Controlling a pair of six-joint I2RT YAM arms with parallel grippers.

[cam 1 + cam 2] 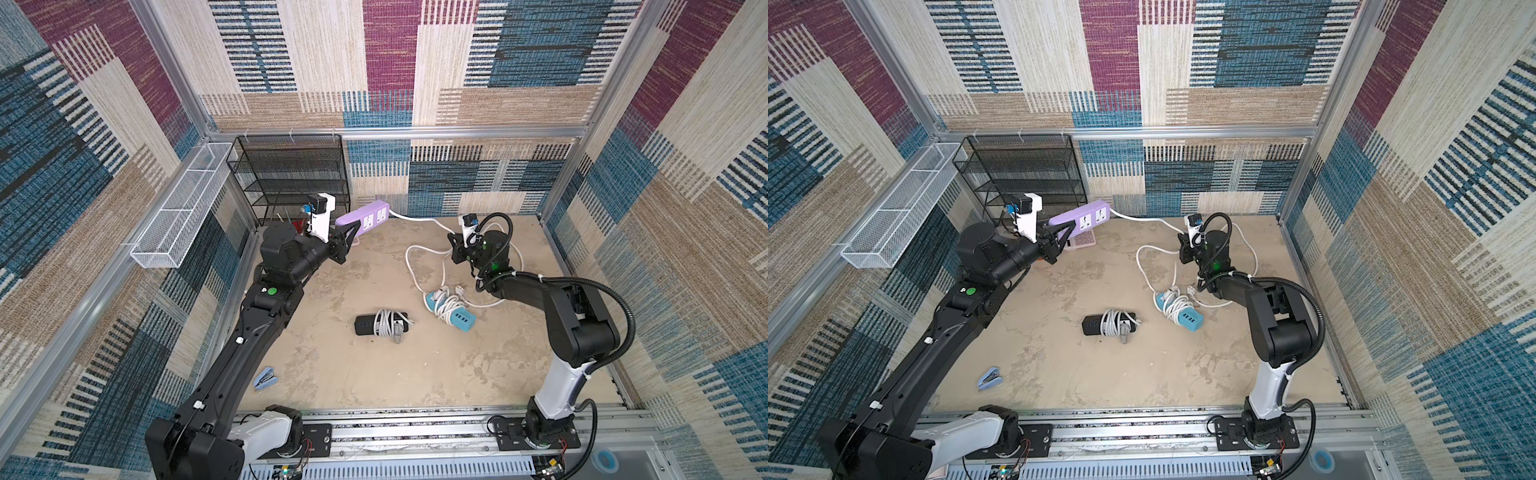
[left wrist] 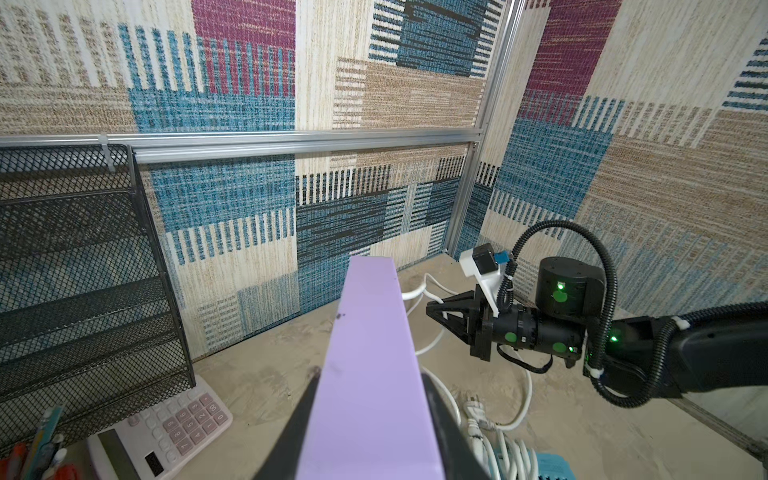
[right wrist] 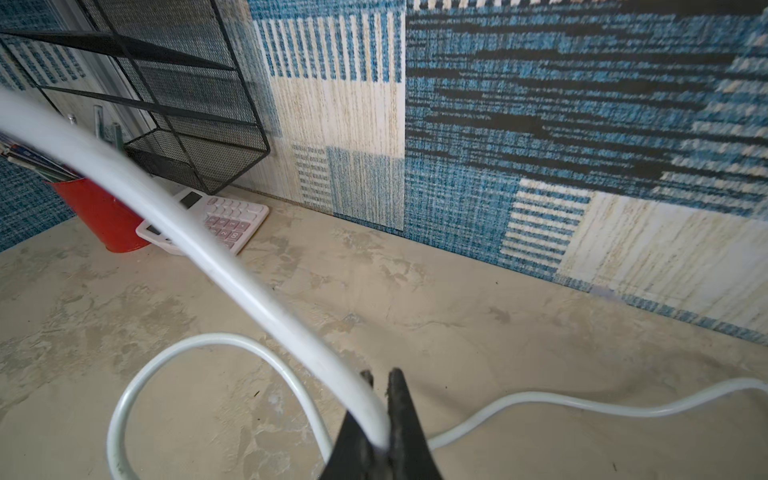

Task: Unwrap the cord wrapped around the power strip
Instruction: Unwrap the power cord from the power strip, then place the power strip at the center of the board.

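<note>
Power strip (image 1: 370, 217) clamped in my left claw (image 1: 354, 230), lifted off the bench (image 1: 332, 365) just beside the mesh rack (image 1: 291, 174). Right claw (image 1: 452, 242) pinches its white cord (image 1: 415, 217), farther from the rack, above the bench.

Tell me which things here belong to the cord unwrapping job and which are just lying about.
In the job: purple power strip, held by the left gripper; its white cord, pinched by the right gripper.
Lying about: black power strip, blue power strip (both still wrapped), stapler, calculator, mesh rack, red cup.
</note>
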